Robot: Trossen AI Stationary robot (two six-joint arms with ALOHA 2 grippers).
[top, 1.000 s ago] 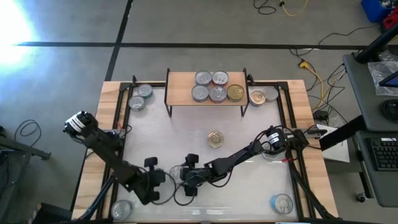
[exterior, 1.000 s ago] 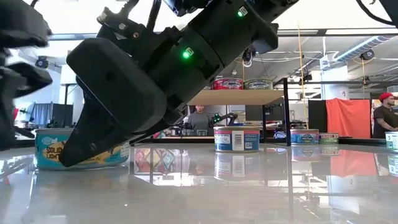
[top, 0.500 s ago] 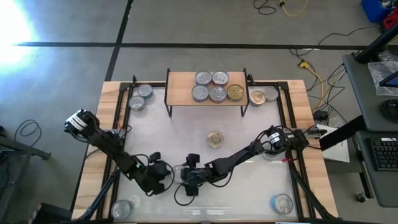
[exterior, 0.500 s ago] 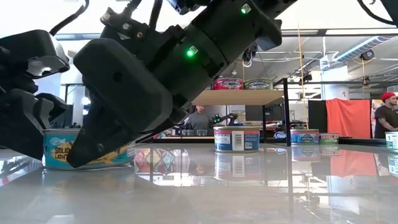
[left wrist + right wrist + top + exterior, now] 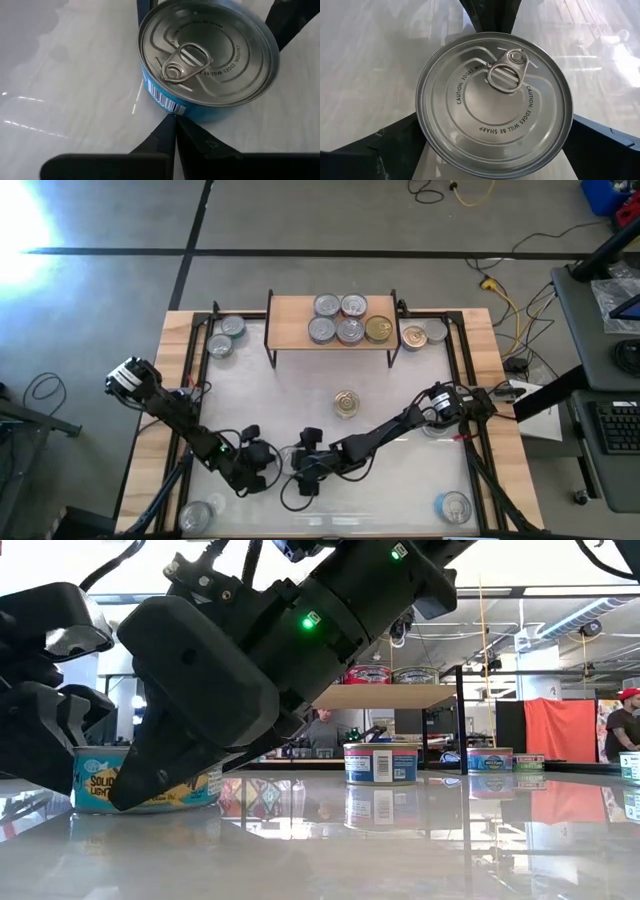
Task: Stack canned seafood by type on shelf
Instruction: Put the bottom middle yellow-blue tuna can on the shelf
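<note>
- Looking down from the high view, I count five tins on the shelf (image 5: pixel 330 320); others sit scattered on the bench (image 5: pixel 400 405).
- Low view: a teal tin (image 5: pixel 145 780) stands between both arms.
- Left wrist: left tool (image 5: pixel 175 131) is pinched shut, just beside the tin.
- Right wrist: right tool (image 5: pixel 495 105) is spread wide, straddling it, not yet gripping.

Five tins (image 5: pixel 345 319) sit on the shelf (image 5: pixel 290 320) at the desk's (image 5: pixel 300 395) rear; one tin (image 5: pixel 346 403) stands mid-desk before it.
</note>
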